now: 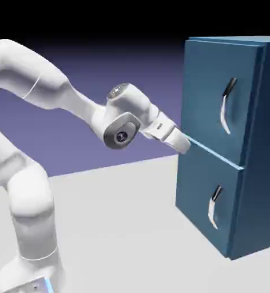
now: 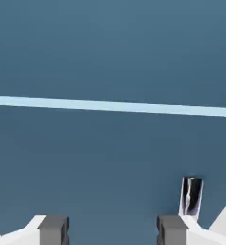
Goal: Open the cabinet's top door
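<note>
Exterior view, left to right: my pincer (image 1: 185, 144), spread and empty, nears the cabinet (image 1: 251, 189) at the seam under the top door (image 1: 209, 97). I judge this the approach; next I must reach its handle (image 1: 227, 106).

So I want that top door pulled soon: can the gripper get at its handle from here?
Probably yes: the gripper is open at the seam, nothing lies between it and the top door's handle, but it must rise.
</note>
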You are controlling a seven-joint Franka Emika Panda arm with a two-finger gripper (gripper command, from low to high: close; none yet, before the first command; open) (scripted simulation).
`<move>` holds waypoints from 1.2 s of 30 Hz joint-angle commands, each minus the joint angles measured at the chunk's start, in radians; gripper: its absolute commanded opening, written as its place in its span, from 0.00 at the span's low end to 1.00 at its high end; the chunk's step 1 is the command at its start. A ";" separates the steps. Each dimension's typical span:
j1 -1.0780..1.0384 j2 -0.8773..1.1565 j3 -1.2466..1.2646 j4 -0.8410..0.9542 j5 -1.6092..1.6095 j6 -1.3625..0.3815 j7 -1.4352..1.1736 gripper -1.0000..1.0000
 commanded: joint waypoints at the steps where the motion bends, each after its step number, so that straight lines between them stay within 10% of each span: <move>1: 0.014 -0.006 -0.015 0.007 -0.044 -0.002 0.033 0.50; 36: 0.496 -0.198 -0.555 0.255 -1.566 -0.070 1.183 0.50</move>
